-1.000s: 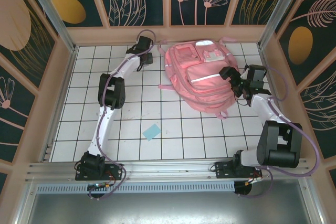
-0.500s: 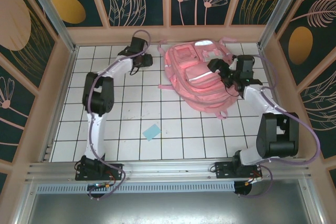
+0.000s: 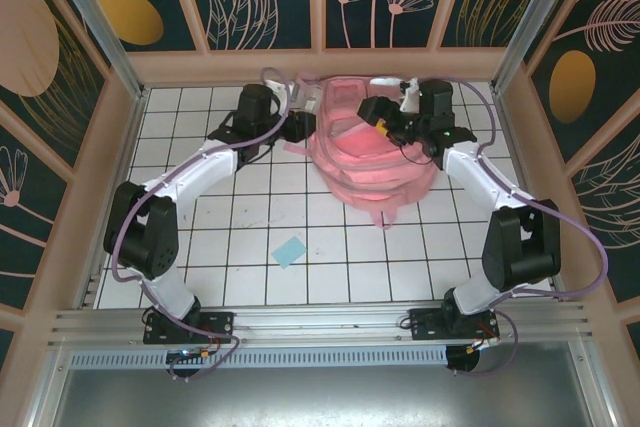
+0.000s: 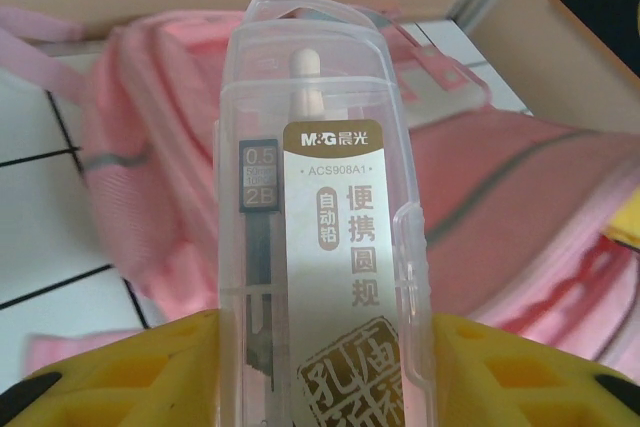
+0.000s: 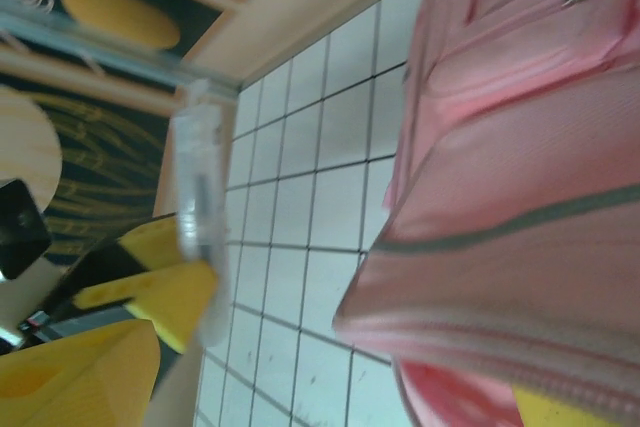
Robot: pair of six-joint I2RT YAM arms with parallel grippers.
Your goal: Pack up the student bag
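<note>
From above, the student bag (image 3: pixel 365 162) is lying bunched at the far middle of the tiled table (image 3: pixel 250 217), its long axis running far to near. A small blue piece (image 3: pixel 289 250) is sitting well apart. The left gripper (image 3: pixel 298 127) is reaching in beside the bag's left side, and the right gripper (image 3: pixel 376 112) is hanging over its far end.

At the left wrist, yellow fingers (image 4: pixel 130 367) are clamping a clear case (image 4: pixel 315 197) reading "M&G", "ACS908A1" and "0.5 2B".

At the right wrist, the jaws are standing wide, with tile showing between one finger and the bag.
</note>
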